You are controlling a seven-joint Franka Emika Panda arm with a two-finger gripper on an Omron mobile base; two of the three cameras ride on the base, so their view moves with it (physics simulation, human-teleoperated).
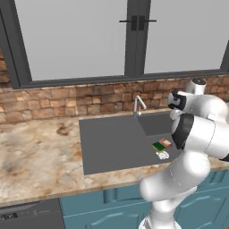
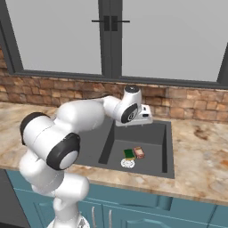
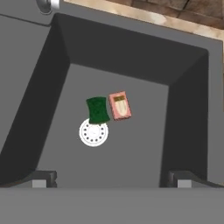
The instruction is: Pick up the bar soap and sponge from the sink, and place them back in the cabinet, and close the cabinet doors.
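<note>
A dark green sponge [image 3: 97, 110] and a pinkish-brown bar soap [image 3: 119, 105] lie side by side on the floor of the sink [image 3: 65, 65] basin, the sponge just above the white drain [image 3: 93, 132]. My gripper [image 3: 111, 179] hangs high over the basin and looks straight down at them. It is open wide, with nothing between its fingertips [image 3: 43, 177]. From the base I see the sponge [image 2: 129, 153] and soap [image 2: 139, 152] below my hand [image 2: 141, 116], which hovers near the basin's back wall. The cabinet and its doors are in view.
The sink's flat drainboard [image 1: 112, 143] lies left of the basin, with the silver faucet [image 1: 139, 105] at the back. Marble counter [image 1: 40, 152] surrounds it, with a brick wall and window behind. Short teal cupboards [image 2: 133, 213] run under the counter.
</note>
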